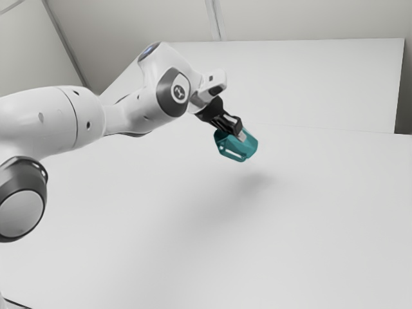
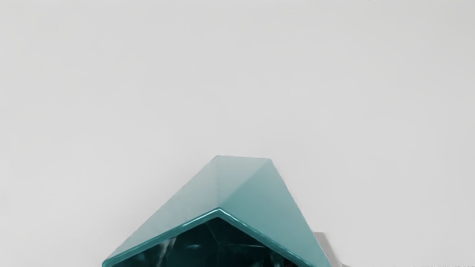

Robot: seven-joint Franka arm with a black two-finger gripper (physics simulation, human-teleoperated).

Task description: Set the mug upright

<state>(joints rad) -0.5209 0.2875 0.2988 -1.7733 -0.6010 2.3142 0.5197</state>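
In the exterior view my gripper (image 1: 239, 133) reaches down to the teal mug (image 1: 248, 147), with one finger lying against its outside. The mug hangs tilted in the air, its handle toward the lower side and its shadow on the surface beneath. In the wrist view, the faceted mug (image 2: 259, 200) has its rim and dark inside toward my hand. My gripper (image 2: 310, 259) is at its wall at the bottom edge, with a grey fingertip (image 2: 326, 244) outside the wall; the other finger is mostly hidden. The mug's raised position shows the gripper shut on it.
The white table (image 1: 161, 238) spreads below the arm and the mug. Behind it stands a pale panel (image 1: 309, 84), with a wall (image 1: 309, 19) farther back.
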